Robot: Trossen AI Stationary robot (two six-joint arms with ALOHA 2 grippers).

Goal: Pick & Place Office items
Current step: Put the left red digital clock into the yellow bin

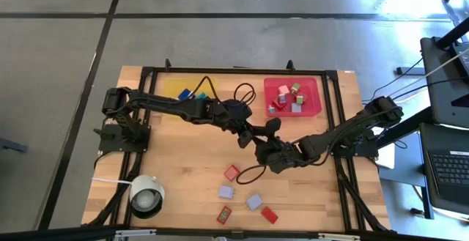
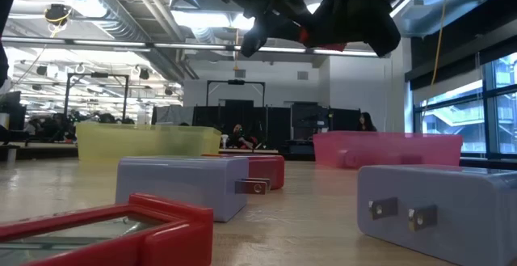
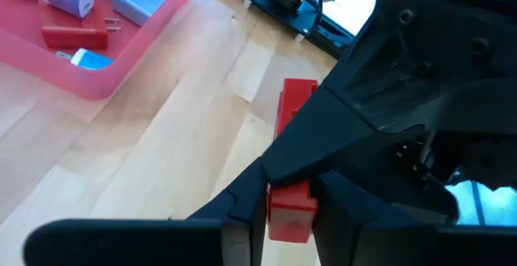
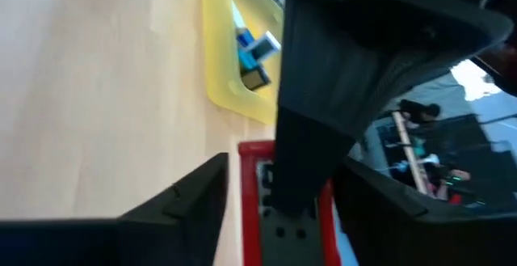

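Note:
A small red flat office item point(image 3: 289, 209) hangs above the table's middle between both grippers. My left gripper point(image 1: 253, 135) reaches in from the left and is shut on it. My right gripper point(image 1: 270, 151) comes from the right; its open fingers point(image 4: 190, 197) stand on either side of the same item point(image 4: 252, 187). Red and lilac office items point(image 1: 232, 172) point(image 1: 253, 201) lie flat on the wood near the front edge. Both grippers hang high in the low view point(image 2: 323, 11). My left gripper pinches one end of the red item point(image 3: 287, 217) between its two fingers, coming slanting down from the table's left. The item is lifted clear of the table and runs on away from the fingers, its middle hidden by the right gripper. My right gripper brackets the item's other end point(image 4: 249, 217); I cannot tell whether it touches.
A red tray point(image 1: 316, 94) with several items stands at the far right of centre, a yellow tray point(image 1: 174, 87) with blue items at the far left. A white cylinder point(image 1: 146, 195) stands at the near left. Black cables loop over the table's middle point(image 1: 245, 93).

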